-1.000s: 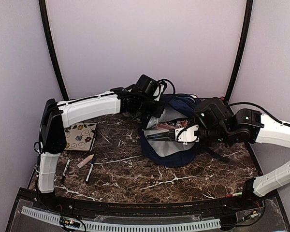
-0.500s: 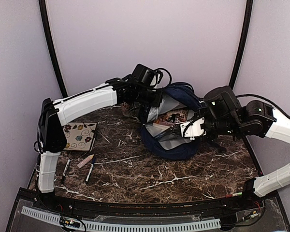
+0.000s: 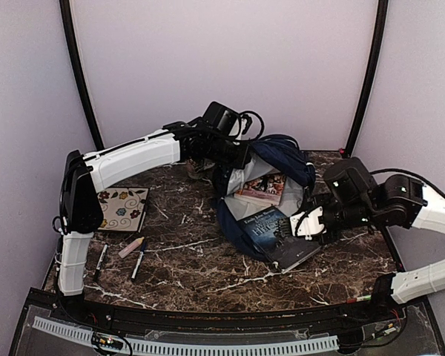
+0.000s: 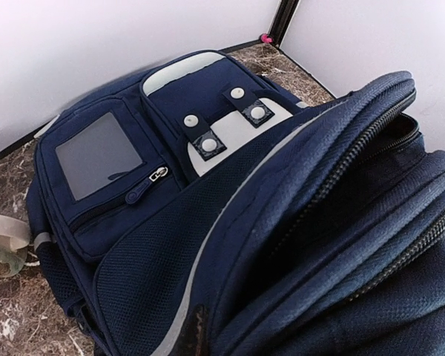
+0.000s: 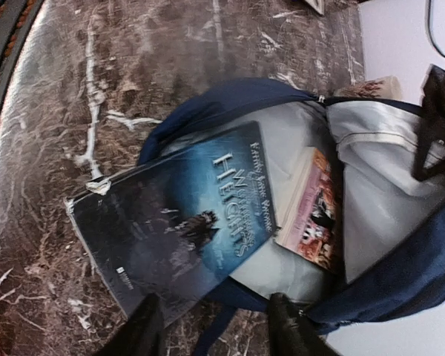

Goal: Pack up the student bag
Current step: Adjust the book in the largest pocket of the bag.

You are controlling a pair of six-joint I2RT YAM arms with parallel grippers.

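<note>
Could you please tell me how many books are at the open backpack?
2. A dark blue book lies half out of the student bag, onto the table; a pink-covered book sits deeper inside against the grey lining. More may be hidden inside.

The dark marbled desk (image 3: 208,267) carries the student bag (image 3: 289,159) toward one o'clock, with a blue book (image 3: 278,233) lying half out of its mouth. A flowered notebook (image 3: 121,209) lies at nine o'clock, and a pink marker (image 3: 131,247) and two pens (image 3: 138,263) at eight.
</note>
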